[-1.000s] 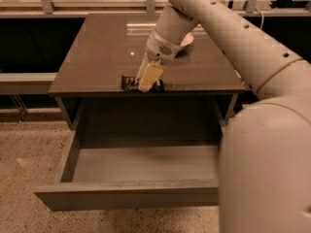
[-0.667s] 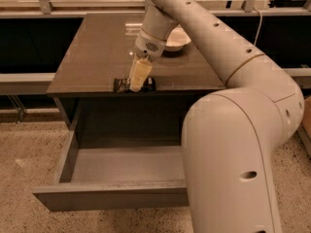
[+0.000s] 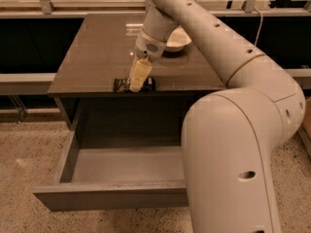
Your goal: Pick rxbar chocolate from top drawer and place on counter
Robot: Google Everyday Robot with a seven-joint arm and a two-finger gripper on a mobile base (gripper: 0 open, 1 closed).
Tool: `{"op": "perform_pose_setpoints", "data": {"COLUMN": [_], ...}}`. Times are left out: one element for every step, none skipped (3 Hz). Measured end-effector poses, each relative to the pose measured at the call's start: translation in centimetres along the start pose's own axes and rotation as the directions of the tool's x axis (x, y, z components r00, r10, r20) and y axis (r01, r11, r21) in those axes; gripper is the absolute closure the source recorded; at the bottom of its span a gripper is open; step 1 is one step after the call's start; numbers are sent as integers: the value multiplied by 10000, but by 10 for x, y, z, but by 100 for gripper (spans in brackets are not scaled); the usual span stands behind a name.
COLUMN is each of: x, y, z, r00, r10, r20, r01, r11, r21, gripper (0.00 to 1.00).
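Plainly, no brand name or wording could be read anywhere: the chocolate bar [image 3: 120, 85] showed only as a small flat black wrapper with a few pale marks too faint to make out. It lay flat on the counter [image 3: 92, 57], right at the front edge and a little left of the middle, above the open drawer [image 3: 112, 198]. The gripper [image 3: 136, 85] pointed down onto the bar with its pale yellowish tip touching the wrapper and covering its middle, so only the two dark ends showed; whether it was clamped on the bar or merely resting there could not be told. Behind it, near the back right of the glossy brown top, sat a white bowl [image 3: 179, 39], partly hidden by the arm [image 3: 218, 47]. The drawer was pulled well out, its grey inside showing nothing in the part that could be seen. The robot's big white body [image 3: 233, 169] blocked the drawer's right end. A speckled floor [image 3: 29, 159] lay below.
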State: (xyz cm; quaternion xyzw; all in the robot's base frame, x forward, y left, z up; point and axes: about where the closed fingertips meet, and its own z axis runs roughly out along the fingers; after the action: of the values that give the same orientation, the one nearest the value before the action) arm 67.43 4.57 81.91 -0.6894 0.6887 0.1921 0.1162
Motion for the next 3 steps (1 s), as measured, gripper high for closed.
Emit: {"op": "perform_pose_setpoints", "data": {"x": [0,14,36], "y": [0,0,4], "z": [0,-17,-48], "r00": [10000,9991,9960], "r10": [0,413,861], "r20": [0,50,244], "r01": [0,-415,-885], "r11": [10000,9975,9874], "r21": [0,566,1315], "gripper": [52,28,0]}}
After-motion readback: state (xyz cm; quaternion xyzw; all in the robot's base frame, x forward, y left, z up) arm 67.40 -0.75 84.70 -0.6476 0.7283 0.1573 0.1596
